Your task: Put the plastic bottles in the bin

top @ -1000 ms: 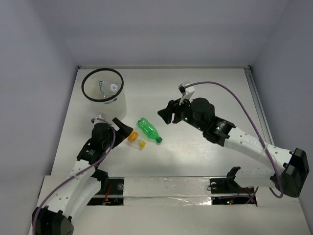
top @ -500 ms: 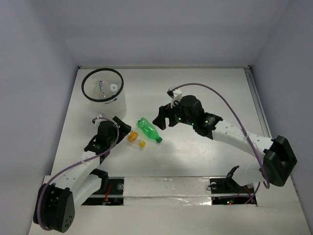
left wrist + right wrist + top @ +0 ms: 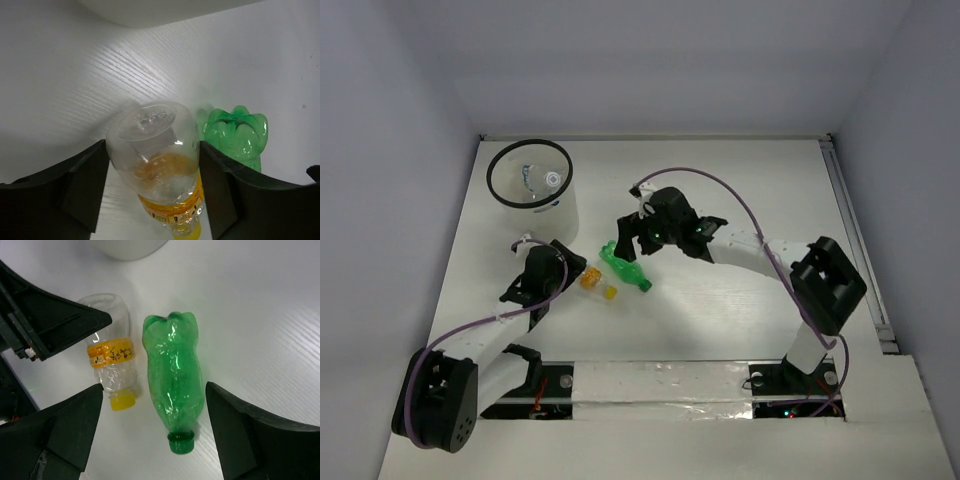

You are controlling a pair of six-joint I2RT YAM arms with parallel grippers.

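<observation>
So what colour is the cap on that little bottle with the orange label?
Yellow. The cap shows best in the right wrist view.

the green bottle [image 3: 625, 268] lies on its side on the desk [image 3: 740, 180], cap on and pointing near-right. just beside it, roughly parallel, lies the tiny orange-labelled bottle [image 3: 596, 283] with a yellow cap. the translucent white bin [image 3: 565, 212] stands upright at far left, with clear bottles [image 3: 540, 178] inside.
</observation>
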